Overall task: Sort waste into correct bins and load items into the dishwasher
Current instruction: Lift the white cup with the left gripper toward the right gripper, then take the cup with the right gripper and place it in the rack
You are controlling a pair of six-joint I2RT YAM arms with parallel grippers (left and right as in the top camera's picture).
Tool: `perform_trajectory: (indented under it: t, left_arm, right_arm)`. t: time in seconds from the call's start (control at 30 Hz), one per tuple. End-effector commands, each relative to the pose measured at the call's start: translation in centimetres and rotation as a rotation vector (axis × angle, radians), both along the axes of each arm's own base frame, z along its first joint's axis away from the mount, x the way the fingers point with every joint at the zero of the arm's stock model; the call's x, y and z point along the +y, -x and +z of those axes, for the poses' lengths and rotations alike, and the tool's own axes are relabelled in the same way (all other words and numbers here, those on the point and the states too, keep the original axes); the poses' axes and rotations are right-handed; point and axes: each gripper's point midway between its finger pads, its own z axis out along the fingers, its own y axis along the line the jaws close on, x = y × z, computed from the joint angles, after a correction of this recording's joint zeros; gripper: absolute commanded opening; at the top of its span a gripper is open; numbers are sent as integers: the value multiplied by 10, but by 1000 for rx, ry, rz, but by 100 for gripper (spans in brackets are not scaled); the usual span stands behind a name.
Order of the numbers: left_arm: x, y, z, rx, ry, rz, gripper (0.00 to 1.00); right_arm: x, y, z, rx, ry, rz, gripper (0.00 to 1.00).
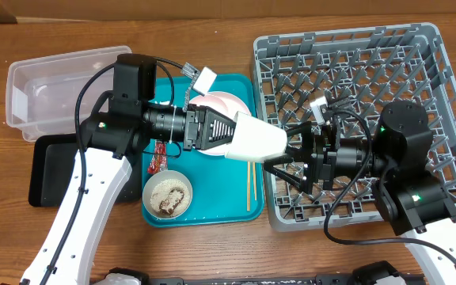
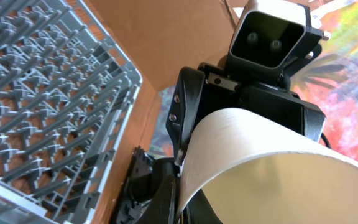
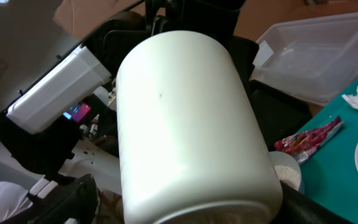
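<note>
A: Holding anything?
B: Yes, left gripper (image 1: 226,131) pinches the cup (image 1: 258,138) by its rim; it lies sideways in the air between the teal tray (image 1: 212,210) and the rack (image 1: 426,47).
A: And right gripper (image 1: 282,158)?
B: Spread either side of the cup's base; not gripping it yet.
A: Any text?
B: Print on the red wrapper (image 3: 309,140), too blurred to read.

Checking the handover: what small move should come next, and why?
Probably close the right gripper on the cup: it straddles the base, open, in mid-air, while the left gripper clamps the rim. Then the left can release.
</note>
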Motion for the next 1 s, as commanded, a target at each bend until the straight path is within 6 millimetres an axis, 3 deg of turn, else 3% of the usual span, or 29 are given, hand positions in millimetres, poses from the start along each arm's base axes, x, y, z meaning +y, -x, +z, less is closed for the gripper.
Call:
perform_trajectory:
  t: [0.0,0.37,0.43,0.47,0.5,0.53,0.63,0.77,0.9,0.93,0.97]
  left_arm:
    - [-2,1,4,-7,-7,3,4]
    - [-9,3,1,-16,-26,-1,6]
    - [-9,3,1,-16,-26,0,31]
    - [-9,3,1,-16,-26,0,39]
    - [-9,3,1,-16,-25,0,55]
    - [-9,3,1,-16,-26,0,97]
    - [-9,3,1,-16,-26,0,100]
    - [-8,-2,-5,-13,-61,35,100]
    - [-3,-16,-24,-3,-163,133,100]
    - [3,-26,-39,5,-244,205,100]
    - [6,-30,-44,9,-275,231,100]
  right_arm:
    - [5,13,25,-37,-51,60,81]
    - [5,12,27,-29,-56,58,57]
    - [5,10,27,-30,-54,47,54]
    - [4,7,25,-27,-50,30,53]
    - [4,4,24,-23,-43,6,53]
    - [3,0,22,-21,-36,-18,53]
    - [-2,-11,13,-5,-3,-98,53]
    - [-25,-27,-2,31,58,-248,53]
    - [-57,-37,-8,72,92,-405,53]
    - [-79,-40,-14,95,117,-510,53]
    - [-86,-41,-17,110,127,-545,53]
